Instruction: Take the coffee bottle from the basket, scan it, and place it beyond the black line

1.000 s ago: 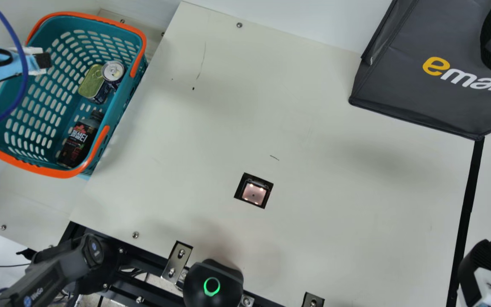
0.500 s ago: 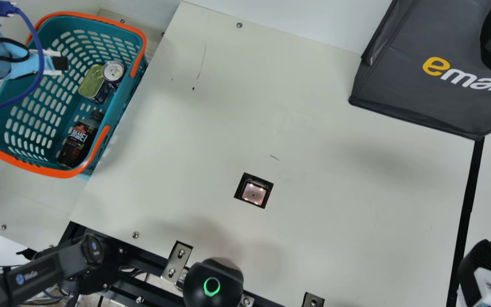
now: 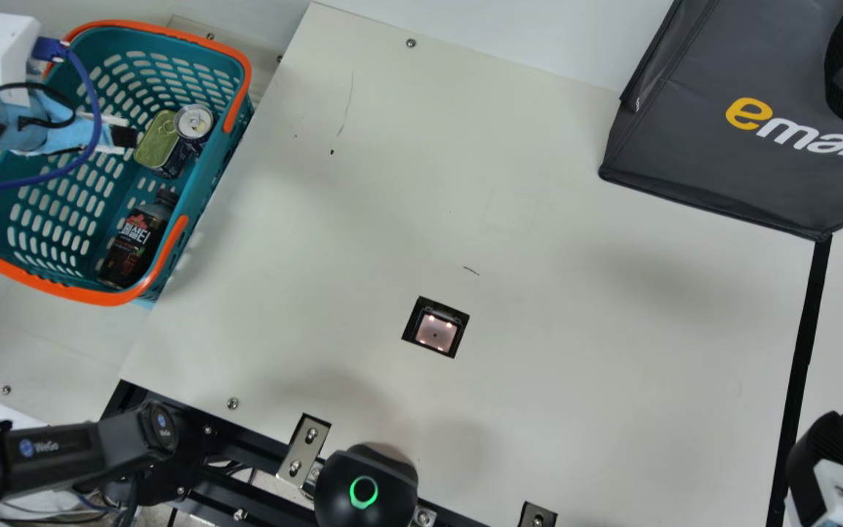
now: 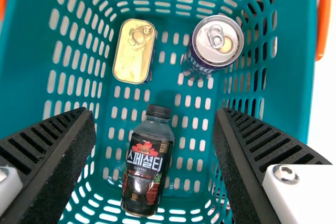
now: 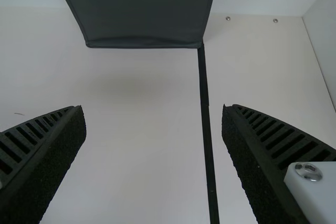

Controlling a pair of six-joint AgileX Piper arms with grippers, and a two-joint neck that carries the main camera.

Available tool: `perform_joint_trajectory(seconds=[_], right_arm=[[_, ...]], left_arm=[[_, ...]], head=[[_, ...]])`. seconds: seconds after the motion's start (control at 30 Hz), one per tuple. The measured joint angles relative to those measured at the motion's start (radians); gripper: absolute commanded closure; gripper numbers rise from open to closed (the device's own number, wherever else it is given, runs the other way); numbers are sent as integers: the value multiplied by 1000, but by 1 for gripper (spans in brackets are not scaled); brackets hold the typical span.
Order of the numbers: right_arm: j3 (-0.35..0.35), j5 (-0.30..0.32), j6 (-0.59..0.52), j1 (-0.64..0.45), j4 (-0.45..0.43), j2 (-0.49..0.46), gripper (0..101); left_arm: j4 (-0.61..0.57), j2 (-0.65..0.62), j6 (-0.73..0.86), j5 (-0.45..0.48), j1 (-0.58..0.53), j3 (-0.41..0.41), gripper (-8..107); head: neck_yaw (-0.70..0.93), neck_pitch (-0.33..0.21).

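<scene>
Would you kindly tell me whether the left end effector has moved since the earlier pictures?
Yes: in the main view, the left end effector has moved rightward and somewhat down against the basket, toward the flat tin.

Black line [image 5: 205, 93] meeting grey bag [image 5: 147, 17]

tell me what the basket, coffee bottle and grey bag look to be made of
The basket looks like smooth moulded plastic, given its rounded slots. The coffee bottle seems glossy clear plastic, its shoulder see-through, though glass is possible. The grey bag is probably matte fabric, judging by its webbing strap and bound edges.
</scene>
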Motion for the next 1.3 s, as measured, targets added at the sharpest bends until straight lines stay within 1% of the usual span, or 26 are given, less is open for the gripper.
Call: perform_joint_trajectory(seconds=[0.2,0.53,0.9,1.3], right_arm=[[0,0,0,0,0,0,10],[0,0,0,0,0,0,10],[0,-1,0,0,0,0,10],[0,-1,0,0,0,0,10]], left_arm=[[4,46,-10,-64,-17,17,9],[-11,110,-2,-128,-32,43,9],[-88,182,115,-195,-39,86,9],[-186,301,285,-283,-36,105,9]], head=[[0,2],[-2,0],[0,0],[0,0]])
